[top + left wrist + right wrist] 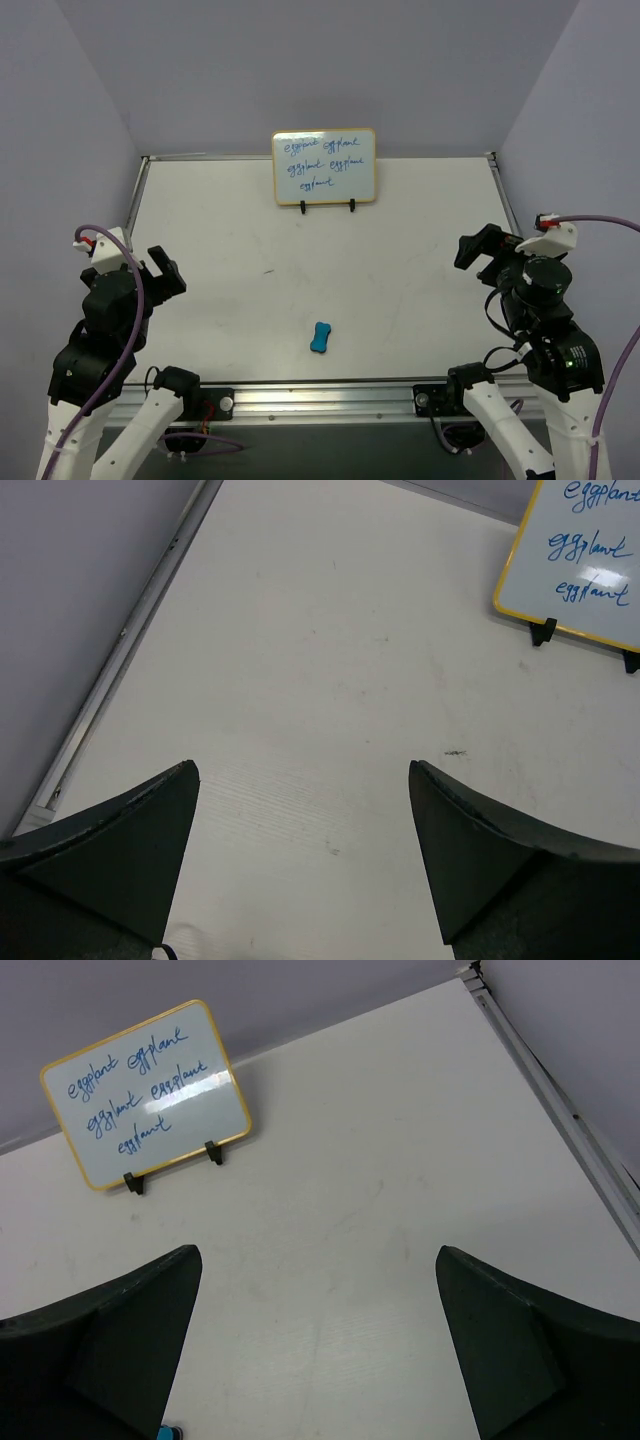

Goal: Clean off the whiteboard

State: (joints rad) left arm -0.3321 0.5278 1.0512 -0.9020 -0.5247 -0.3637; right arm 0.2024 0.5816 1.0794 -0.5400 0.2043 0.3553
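The whiteboard (324, 167), white with a yellow-tan frame and blue handwriting, stands upright on two small black feet at the back centre of the table. It also shows in the left wrist view (585, 565) and the right wrist view (148, 1090). A small blue bone-shaped object (320, 338) lies near the front centre of the table; a sliver of it shows in the right wrist view (168, 1432). My left gripper (163, 272) is open and empty at the left side. My right gripper (478, 250) is open and empty at the right side. Both are far from the board.
The white tabletop (400, 280) has metal rails along its left edge (135, 200), right edge (505, 195) and front edge (320, 395). Lavender walls close in the back and both sides.
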